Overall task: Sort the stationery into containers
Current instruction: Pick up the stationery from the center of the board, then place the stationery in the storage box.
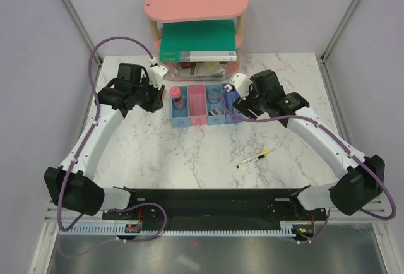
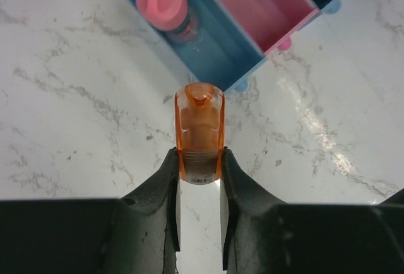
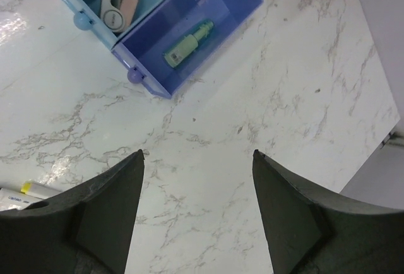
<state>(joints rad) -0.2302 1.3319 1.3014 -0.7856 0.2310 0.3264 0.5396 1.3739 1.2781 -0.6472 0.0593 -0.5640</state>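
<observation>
We hold the orange piece (image 2: 199,132) clenched in the left claw (image 2: 199,155), its long axis pointing to 12 o'clock, where the blue bin (image 2: 218,50) lies just ahead. The right claw (image 3: 199,160) is released.

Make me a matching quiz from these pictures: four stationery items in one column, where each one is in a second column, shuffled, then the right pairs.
Column one:
1. orange translucent plastic piece
2. pink-capped cylindrical piece
3. pale green small piece
4. yellow-and-black pen

Column two:
A. lying in the purple-blue plastic bin
B. on the marble table, outside the bins
C. clamped in the left gripper
D. in the blue plastic bin at the left end of the row

Pairs: 1-C, 2-D, 3-A, 4-B
</observation>
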